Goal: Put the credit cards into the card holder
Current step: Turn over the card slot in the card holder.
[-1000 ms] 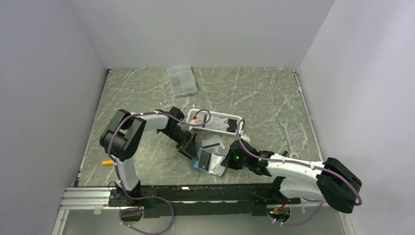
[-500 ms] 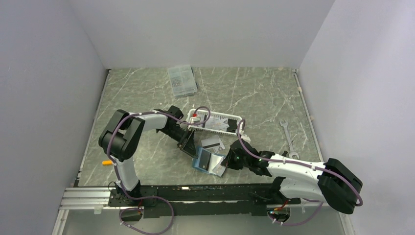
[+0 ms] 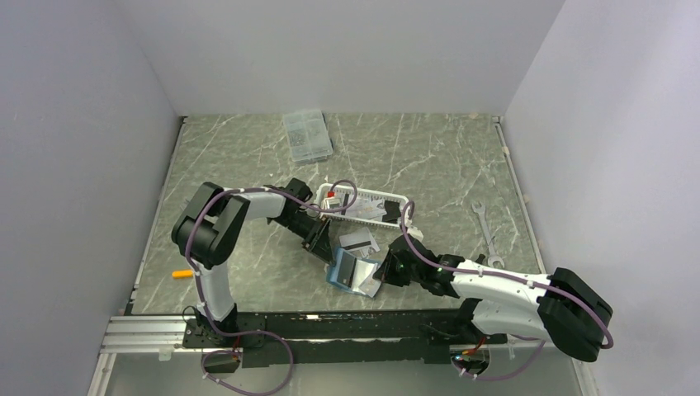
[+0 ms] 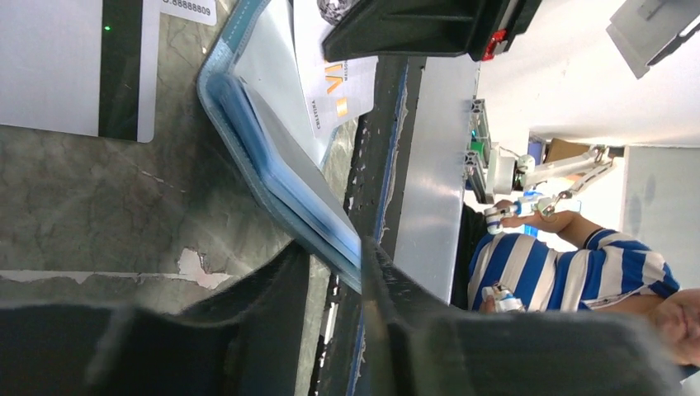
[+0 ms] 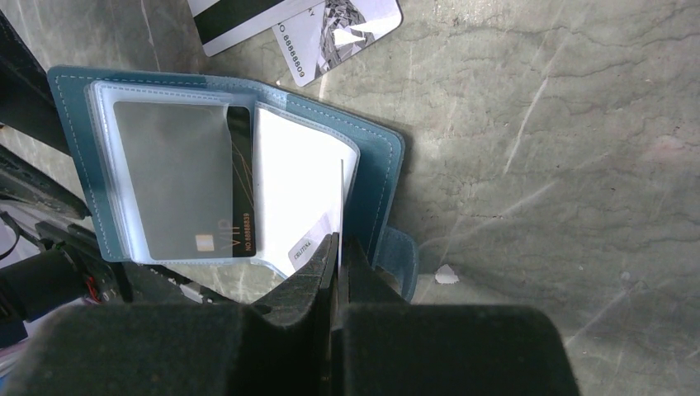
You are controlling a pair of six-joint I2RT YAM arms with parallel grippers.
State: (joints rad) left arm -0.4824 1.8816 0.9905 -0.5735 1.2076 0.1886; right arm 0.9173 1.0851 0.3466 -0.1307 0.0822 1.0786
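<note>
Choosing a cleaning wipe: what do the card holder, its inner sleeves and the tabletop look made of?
Card holder: likely teal leather or faux leather, matte, with stitched edges.
Inner sleeves: clear glossy plastic, a black card visible through them.
Tabletop: grey marble-look surface with pale veins, possibly laminate.

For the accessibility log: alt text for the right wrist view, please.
The right hand pinches a white card edge at the open teal card holder, whose clear sleeve shows a black card. Two loose cards lie beyond on the marble table.

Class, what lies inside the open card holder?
Inside the card holder: a black card behind clear sleeves and a white card. Other slots' contents are covered.
</note>
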